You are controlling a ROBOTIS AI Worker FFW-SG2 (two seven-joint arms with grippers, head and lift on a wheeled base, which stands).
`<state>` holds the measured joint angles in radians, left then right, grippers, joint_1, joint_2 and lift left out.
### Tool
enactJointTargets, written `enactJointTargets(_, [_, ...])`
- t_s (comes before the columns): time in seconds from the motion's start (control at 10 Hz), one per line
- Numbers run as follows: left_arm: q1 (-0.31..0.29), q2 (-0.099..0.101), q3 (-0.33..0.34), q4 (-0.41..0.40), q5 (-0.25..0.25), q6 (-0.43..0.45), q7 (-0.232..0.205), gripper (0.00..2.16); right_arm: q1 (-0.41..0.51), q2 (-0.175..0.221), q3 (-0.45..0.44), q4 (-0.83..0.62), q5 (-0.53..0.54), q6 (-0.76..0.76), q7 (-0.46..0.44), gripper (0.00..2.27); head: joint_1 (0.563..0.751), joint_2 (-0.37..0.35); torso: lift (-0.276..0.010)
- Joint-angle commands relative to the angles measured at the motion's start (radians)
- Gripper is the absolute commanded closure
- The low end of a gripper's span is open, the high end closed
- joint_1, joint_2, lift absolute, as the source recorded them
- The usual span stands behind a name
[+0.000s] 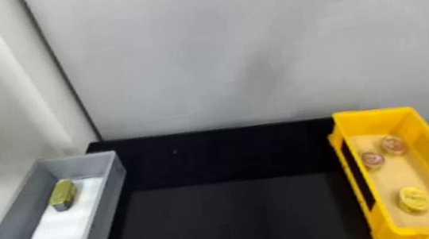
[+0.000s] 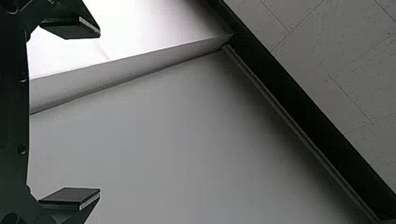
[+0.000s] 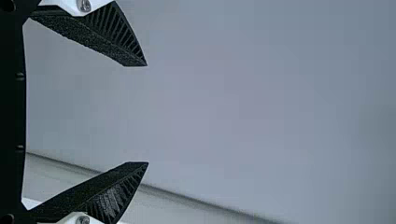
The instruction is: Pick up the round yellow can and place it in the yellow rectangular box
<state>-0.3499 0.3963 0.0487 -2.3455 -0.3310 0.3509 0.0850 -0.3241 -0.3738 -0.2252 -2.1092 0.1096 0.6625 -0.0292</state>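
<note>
- Round yellow can [image 1: 414,199]: seated inside the yellow rectangular box [image 1: 420,116], toward its six o'clock end, with its printed round face up.
- Yellow rectangular box: at about four o'clock in the head view, on the black table [image 1: 231,219]; tan floor.
- Reddish round tins: two in the same box. One [image 1: 393,145] lies toward twelve o'clock from the can; the other [image 1: 372,160], just beside the first, lies toward eleven o'clock from the can.
- Grey box [image 1: 98,225]: at about eight o'clock in the head view, lined in part with a white sheet [image 1: 59,235].
- Gold-green tin [image 1: 63,193]: inside the grey box, toward one o'clock from its centre, at the edge of the white sheet.
- Left gripper [image 2: 99,113]: seen in the left wrist view, its two fingers wide apart, before a pale panelled background.
- Right gripper [image 3: 147,114]: seen in the right wrist view, its ribbed black fingers likewise well apart, before a grey wall [image 3: 280,102].
</note>
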Motion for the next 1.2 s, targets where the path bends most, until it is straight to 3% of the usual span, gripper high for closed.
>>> enactJointTargets(0.0, [-0.001,0.012,0.03,0.002,0.009,-0.009,0.007,0.09,-0.066,-0.019,0.087,-0.144,0.114,-0.25,-0.141,0.02,0.663,0.054,-0.01])
enactJointTargets(0.2, [0.002,0.017,0.068,0.003,0.021,-0.035,0.024,0.09,-0.145,-0.077,0.161,-0.166,0.131,-0.332,-0.158,0.02,0.663,0.054,-0.01])
enactJointTargets(0.3, [0.003,0.029,0.092,0.003,0.024,-0.055,0.033,0.09,-0.194,-0.099,0.211,-0.18,0.15,-0.362,-0.163,0.02,0.663,0.054,-0.01])
enactJointTargets(0.5, [-0.024,0.086,0.128,0.002,0.047,-0.064,0.058,0.09,-0.297,-0.165,0.254,-0.181,0.174,-0.397,-0.161,0.02,0.663,0.054,-0.01])
enactJointTargets(0.6, [-0.018,0.098,0.134,0.0,0.049,-0.064,0.065,0.09,-0.316,-0.183,0.268,-0.187,0.174,-0.397,-0.167,0.02,0.663,0.054,-0.01])
enactJointTargets(0.8, [-0.008,0.122,0.129,-0.001,0.055,-0.049,0.07,0.09,-0.306,-0.183,0.279,-0.199,0.174,-0.392,-0.167,0.02,0.663,0.054,-0.01])
enactJointTargets(1.1, [0.0,0.124,0.128,-0.001,0.055,-0.045,0.073,0.09,-0.311,-0.183,0.288,-0.195,0.174,-0.386,-0.167,0.02,0.663,0.054,-0.01])
